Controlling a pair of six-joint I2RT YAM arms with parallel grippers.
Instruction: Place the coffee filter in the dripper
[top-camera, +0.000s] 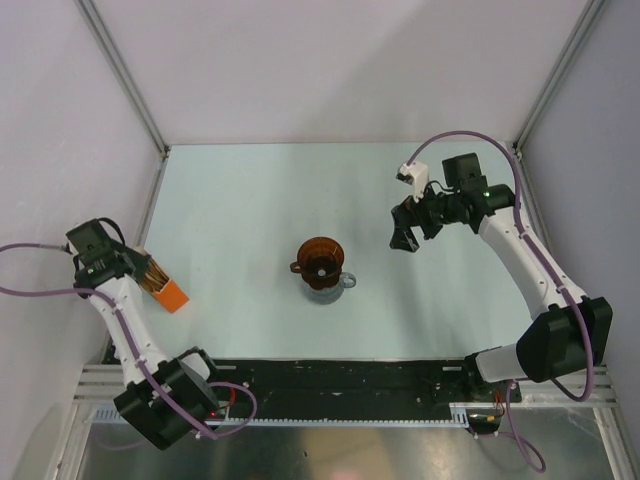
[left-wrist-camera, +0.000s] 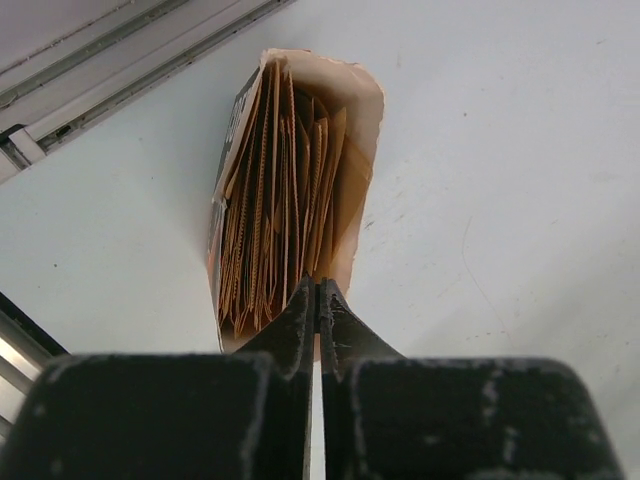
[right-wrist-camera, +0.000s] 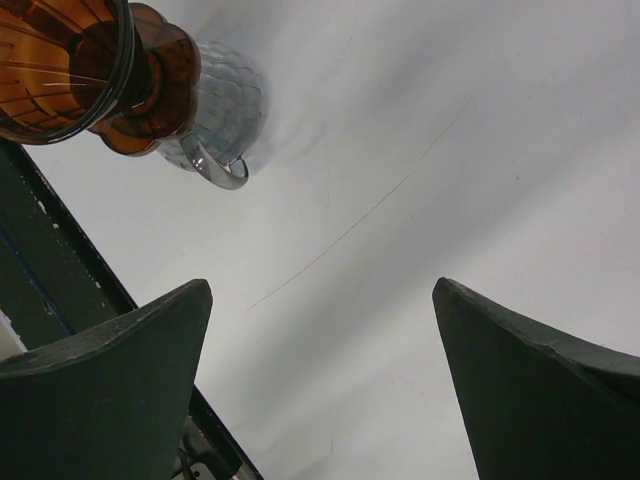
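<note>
Left hand (left-wrist-camera: 318, 292) pinched shut, tips touching coffee filter (left-wrist-camera: 272, 200) stack in box (left-wrist-camera: 358, 105).

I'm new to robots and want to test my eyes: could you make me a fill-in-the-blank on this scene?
The dripper sits on a clear glass ____. The right hand is wide ____. The left hand is shut at the mouth of a box coloured ____.
Missing: jug; open; orange.

Pale blue-green desk (top-camera: 240, 200). Standing on it near the left edge: small orange box (top-camera: 172, 296), open end up. Standing at centre: clear glass jug (top-camera: 324, 291), handle pointing right.
</note>
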